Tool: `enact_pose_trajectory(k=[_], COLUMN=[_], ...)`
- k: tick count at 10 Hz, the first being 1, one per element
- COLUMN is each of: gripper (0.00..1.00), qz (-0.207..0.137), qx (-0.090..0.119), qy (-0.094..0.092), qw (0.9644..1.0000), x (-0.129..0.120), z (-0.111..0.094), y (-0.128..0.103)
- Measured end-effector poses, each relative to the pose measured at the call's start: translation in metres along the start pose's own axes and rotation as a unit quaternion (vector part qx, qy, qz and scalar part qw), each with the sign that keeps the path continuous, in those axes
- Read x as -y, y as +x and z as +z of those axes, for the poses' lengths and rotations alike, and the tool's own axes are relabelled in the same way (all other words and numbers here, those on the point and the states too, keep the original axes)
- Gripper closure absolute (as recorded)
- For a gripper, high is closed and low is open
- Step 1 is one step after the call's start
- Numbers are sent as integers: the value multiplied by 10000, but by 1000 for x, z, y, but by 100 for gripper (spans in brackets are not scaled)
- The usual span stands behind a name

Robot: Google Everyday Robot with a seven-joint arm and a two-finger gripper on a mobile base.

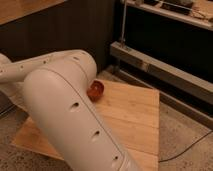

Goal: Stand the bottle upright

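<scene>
The white bottle is hidden or out of view. My large white arm [70,110] fills the left and middle of the camera view and covers much of the wooden table top [132,117]. The gripper is not in view; it lies somewhere beyond the arm links. A small red-orange object [95,90] shows just past the arm's elbow on the table's far side.
The wooden table stands on a speckled floor [185,145]. A dark wall and a metal rail or shelf frame [160,70] run behind and to the right. A black cable [192,146] lies on the floor at the right.
</scene>
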Motion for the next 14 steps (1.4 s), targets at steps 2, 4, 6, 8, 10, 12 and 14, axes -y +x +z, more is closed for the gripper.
enact_pose_trajectory(k=[2, 4, 6, 8, 10, 12, 14], gripper=[62, 62, 62, 62, 62, 62, 62], qz=[-26, -44, -42, -39, -37, -38, -39], qx=[-181, -309, -314, -315, -314, -316, -316], qy=[-38, -77, -84, -82, -81, -80, -80], qw=[9998, 9995, 9995, 9995, 9995, 9995, 9995], x=[-2, -3, -3, -3, -3, -3, -3], z=[3, 3, 3, 3, 3, 3, 3], y=[1, -1, -2, -2, -2, -2, -2])
